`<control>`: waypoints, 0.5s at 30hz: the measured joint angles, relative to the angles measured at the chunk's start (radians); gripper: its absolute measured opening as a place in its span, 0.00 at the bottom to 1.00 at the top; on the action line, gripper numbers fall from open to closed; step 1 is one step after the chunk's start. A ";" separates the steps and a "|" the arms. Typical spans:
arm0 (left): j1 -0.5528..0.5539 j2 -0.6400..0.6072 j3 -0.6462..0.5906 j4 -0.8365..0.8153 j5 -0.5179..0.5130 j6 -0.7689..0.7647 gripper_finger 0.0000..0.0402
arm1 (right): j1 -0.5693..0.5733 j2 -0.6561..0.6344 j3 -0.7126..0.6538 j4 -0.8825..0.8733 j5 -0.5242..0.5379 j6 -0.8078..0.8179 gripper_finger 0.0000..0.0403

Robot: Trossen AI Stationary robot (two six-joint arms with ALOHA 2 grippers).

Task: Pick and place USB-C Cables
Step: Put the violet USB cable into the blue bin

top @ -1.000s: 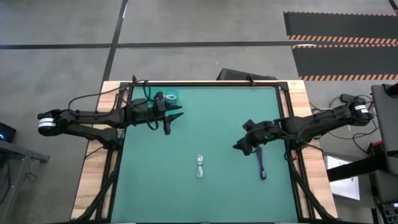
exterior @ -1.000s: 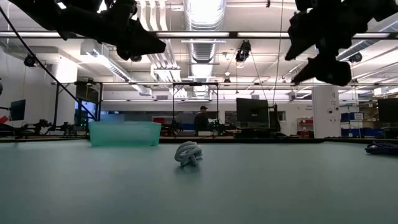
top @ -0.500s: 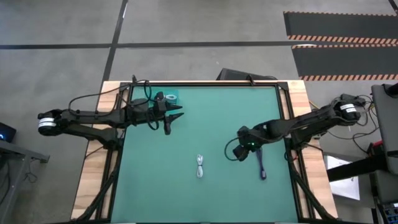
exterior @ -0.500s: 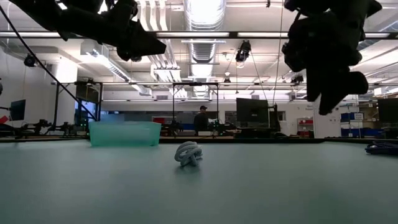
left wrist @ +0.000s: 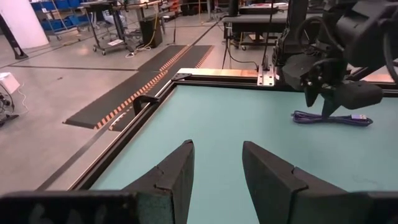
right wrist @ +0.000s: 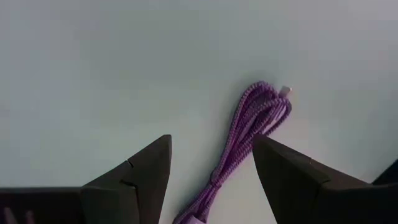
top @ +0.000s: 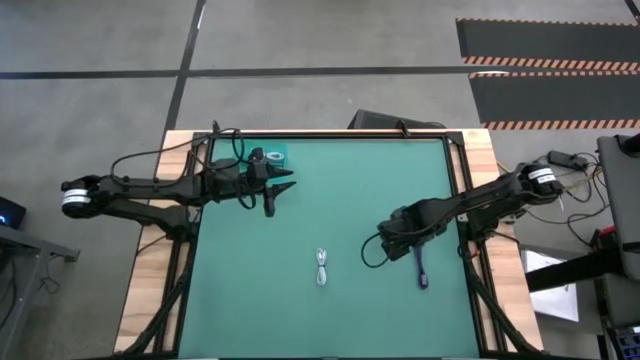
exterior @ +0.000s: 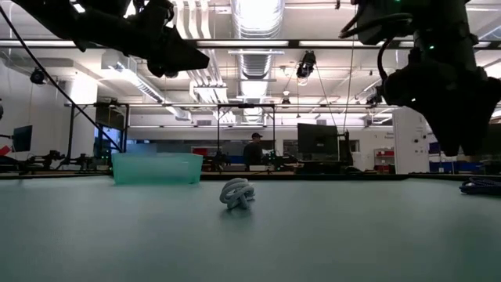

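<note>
Within the last second your right gripper (right wrist: 211, 171) had swung from above the mat down over the purple cable (right wrist: 249, 134), fingers spread apart and empty, the bundle lying just ahead between them. A descent and a grasp probably came next. Your left gripper (left wrist: 214, 168) waited open beside the bin (exterior: 156, 168).

Bright, even indoor light, soft shadows only

Ceiling strip lights (exterior: 252, 16) glare white in the low view, leaving the arms as dark silhouettes; the table (top: 350, 200) is evenly lit from above, and the right wrist view's purple cable (right wrist: 249, 134) is slightly soft.
</note>
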 joint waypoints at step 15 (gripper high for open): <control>0.000 0.000 0.000 0.000 0.000 0.001 0.30 | 0.192 0.012 -0.051 0.037 -0.003 0.291 0.53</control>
